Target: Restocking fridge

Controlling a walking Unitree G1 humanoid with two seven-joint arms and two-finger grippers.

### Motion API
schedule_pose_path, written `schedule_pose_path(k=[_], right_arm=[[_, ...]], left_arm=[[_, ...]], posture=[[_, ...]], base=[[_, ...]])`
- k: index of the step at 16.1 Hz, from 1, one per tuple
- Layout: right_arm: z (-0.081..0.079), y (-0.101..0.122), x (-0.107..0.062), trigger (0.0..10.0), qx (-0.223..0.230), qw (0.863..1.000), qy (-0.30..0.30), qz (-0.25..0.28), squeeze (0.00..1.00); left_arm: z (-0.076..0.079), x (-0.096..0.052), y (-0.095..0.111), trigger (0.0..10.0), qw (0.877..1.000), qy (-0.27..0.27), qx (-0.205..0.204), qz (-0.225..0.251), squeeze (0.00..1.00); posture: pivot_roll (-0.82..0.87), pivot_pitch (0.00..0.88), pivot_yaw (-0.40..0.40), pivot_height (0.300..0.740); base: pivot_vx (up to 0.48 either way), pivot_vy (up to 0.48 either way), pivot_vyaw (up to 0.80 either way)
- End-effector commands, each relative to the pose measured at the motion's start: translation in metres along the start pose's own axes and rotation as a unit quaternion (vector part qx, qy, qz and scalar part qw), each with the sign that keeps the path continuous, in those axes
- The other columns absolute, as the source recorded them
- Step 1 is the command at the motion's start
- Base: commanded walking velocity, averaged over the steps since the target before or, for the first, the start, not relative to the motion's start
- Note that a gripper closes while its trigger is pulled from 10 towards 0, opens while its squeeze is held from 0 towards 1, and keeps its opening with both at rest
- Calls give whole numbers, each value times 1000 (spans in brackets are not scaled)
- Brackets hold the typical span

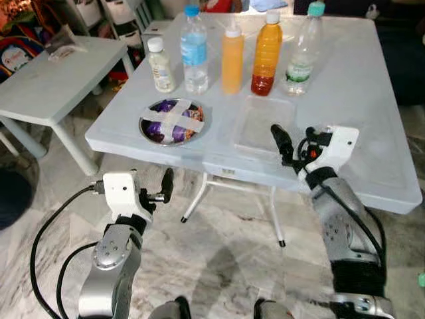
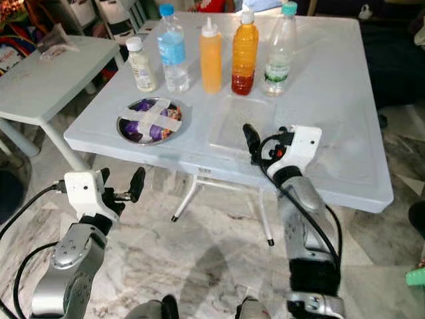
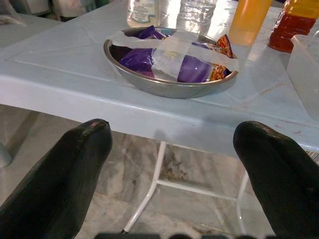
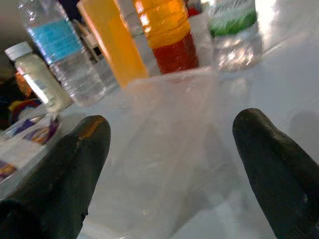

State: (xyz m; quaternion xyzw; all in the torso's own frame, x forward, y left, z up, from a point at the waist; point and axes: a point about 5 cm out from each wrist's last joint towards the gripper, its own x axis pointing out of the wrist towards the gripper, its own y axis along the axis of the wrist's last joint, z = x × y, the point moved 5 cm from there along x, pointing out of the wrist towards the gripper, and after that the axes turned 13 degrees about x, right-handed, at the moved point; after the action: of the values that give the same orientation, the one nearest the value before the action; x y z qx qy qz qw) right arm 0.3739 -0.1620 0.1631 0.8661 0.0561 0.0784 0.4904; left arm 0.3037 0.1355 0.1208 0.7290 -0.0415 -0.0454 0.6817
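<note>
Bright, even daylight fills both head views, which are sharp, with straight lines bowing slightly toward the frame edges. Soft shadows lie on the marble floor (image 1: 226, 259) at lower centre. The right wrist view is blurred, with glare on the white table (image 4: 294, 64) at upper right.

Five bottles stand upright in a row at the far side of the bench (image 1: 358, 86), well past both grippers. From the left they are a small bottle (image 1: 161, 64) with a white cap and pale stuff inside, a water bottle (image 1: 194, 52) with a blue label, an orange squeeze bottle (image 1: 232, 59), a bottle of orange and red juice (image 1: 267, 54), and a clear bottle (image 1: 302, 53) with a green cap. A clear tub (image 1: 260, 126) lies just ahead of the right gripper (image 4: 169, 164). A round metal bowl (image 3: 169, 85) of purple packets, crossed with tape, sits ahead of the left gripper (image 3: 172, 164).
</note>
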Motion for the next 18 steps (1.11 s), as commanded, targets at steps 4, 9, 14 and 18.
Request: schedule_pose_path(k=[4,9,14,18], right_arm=[[-7,-15,0,10000,46,998,15,-28,0],[-7,-30,-2,0,95,994,1,-46,0],[5,-27,1,10000,116,992,-24,-44,0],[14,-20,6,10000,132,990,-36,-38,0]], left_arm=[[-1,-2,-3,10000,1000,2,10,-6,0],[-2,-1,-3,10000,1000,3,11,-7,0],[-2,-1,-4,10000,1000,2,12,-7,0],[-2,-2,-4,10000,1000,1,13,-7,0]], posture=[[-81,150,110,740],[-79,146,108,740],[-78,146,107,740],[-72,148,108,740]], base=[[0,0,0],[0,0,0],[0,0,0],[0,0,0]])
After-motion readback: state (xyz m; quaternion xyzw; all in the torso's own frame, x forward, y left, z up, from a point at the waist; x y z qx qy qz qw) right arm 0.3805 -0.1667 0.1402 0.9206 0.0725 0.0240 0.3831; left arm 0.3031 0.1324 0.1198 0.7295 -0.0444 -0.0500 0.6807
